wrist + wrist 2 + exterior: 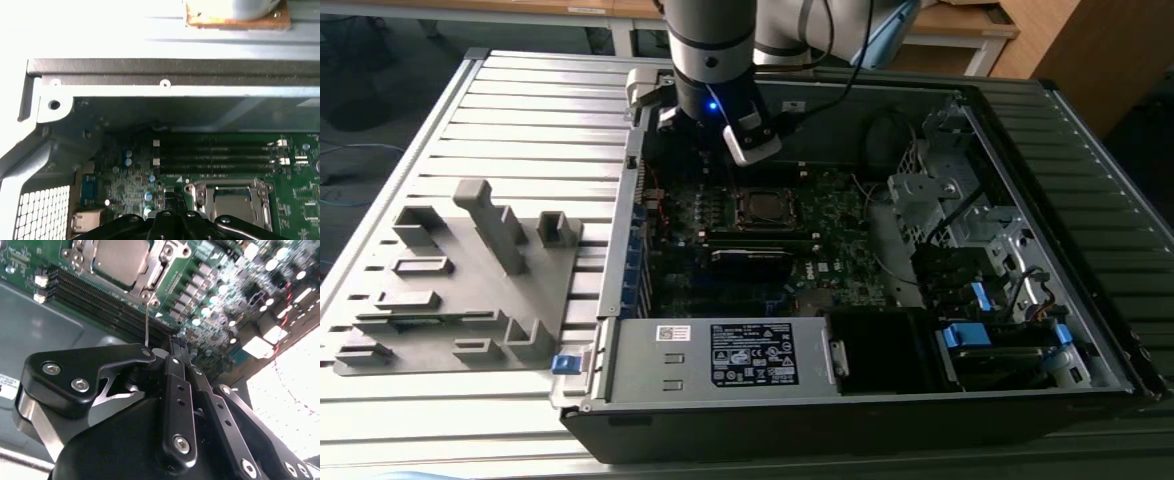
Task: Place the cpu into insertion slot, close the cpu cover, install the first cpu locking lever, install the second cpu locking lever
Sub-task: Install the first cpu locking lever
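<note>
**A:** Where is the gripper (pixel 176 342)?

**B:** Low over the board, inside the open case (pixel 854 425). The jaws are closed: the fingers (pixel 172 375) meet at their tips, with nothing visible between them.

**A:** What is nearest to it?

**B:** A thin metal lever (pixel 146 322). It stands up from a corner of the socket, and its top ends just beside the fingertips (touching or not, I cannot tell).

**A:** And the cpu?

**B:** The cpu (pixel 120 260) sits in the slot (pixel 761 206). Its dull grey top shows through the window of the cover (pixel 154 276), which lies flat over it.

**A:** What is past the socket?

**B:** In the first wrist view, long black memory slots (pixel 215 150) run just beside it, and the grey case wall is beyond them.

**A:** Anything outside the case?

**B:** A grey tray (pixel 454 280) with upright blocks lies on the ribbed table (pixel 520 100). It is at the exterior view's left, well apart from the gripper.
</note>
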`<state>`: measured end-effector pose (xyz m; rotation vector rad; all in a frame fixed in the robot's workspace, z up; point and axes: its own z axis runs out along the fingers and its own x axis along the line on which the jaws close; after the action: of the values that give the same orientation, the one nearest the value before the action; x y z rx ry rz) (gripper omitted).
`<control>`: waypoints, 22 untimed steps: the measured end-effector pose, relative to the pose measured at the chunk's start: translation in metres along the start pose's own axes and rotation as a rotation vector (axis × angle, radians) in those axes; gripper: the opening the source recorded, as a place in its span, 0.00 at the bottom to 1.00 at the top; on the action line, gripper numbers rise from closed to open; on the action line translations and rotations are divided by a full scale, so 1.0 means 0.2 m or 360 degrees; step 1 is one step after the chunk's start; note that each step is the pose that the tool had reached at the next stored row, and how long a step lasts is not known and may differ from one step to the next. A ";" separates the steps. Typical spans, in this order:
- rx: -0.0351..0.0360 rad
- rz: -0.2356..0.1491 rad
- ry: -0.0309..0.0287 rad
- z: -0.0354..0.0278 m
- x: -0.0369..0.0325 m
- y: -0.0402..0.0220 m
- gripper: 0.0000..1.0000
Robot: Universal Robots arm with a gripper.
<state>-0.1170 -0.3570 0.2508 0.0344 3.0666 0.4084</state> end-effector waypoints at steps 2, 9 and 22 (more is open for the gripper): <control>-0.0003 0.0000 0.00000 0.000 0.000 0.000 0.11; -0.0004 0.0000 0.00001 0.004 0.013 0.007 0.11; -0.0009 0.0000 0.00001 0.028 0.012 0.054 0.11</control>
<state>-0.1190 -0.3449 0.2481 0.0346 3.0654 0.4173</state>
